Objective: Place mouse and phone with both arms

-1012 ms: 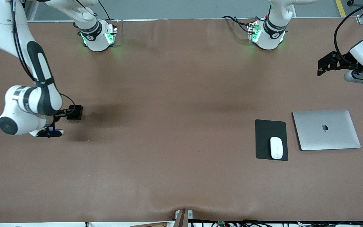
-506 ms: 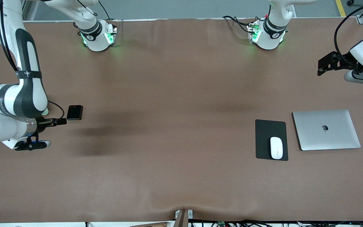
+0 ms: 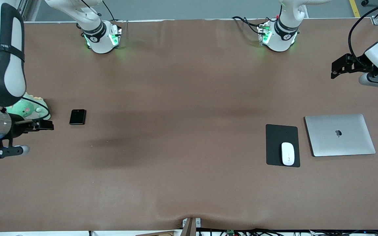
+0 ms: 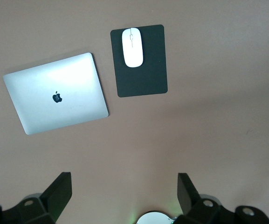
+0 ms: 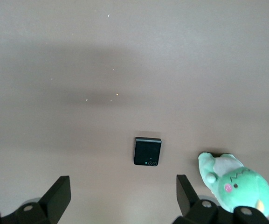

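A wide table [image 3: 189, 137] covered in a smooth, faintly wrinkled brown sheet is filling nearly the whole front view, with a strip of grey floor showing past the edge where the two green-lit arm bases are standing.

Taking the closed silver laptop [image 3: 340, 134] [image 4: 56, 92] as the landmark, which is lying flat toward the left arm's end of the table: a matte black rectangular mouse pad [image 3: 282, 145] [image 4: 146, 70] is lying just beside it, toward the right arm's end. The small glossy white oval mouse [image 3: 287, 153] [image 4: 132, 40] is resting on that pad, at the pad's end nearer the front camera.

Well apart from the laptop, at the right arm's end, a mint-green plush toy [image 3: 28, 108] [image 5: 234, 182] is sitting on the sheet, and the small black glossy, nearly square phone [image 3: 77, 117] [image 5: 147, 150] is lying flat near it.

The left gripper [image 3: 337, 68] [image 4: 122, 196] is hovering near the table's end, jaws spread wide and holding nothing. The right gripper [image 3: 46, 125] [image 5: 120, 198] is hanging over the sheet close to the phone and the toy, also spread wide and empty.
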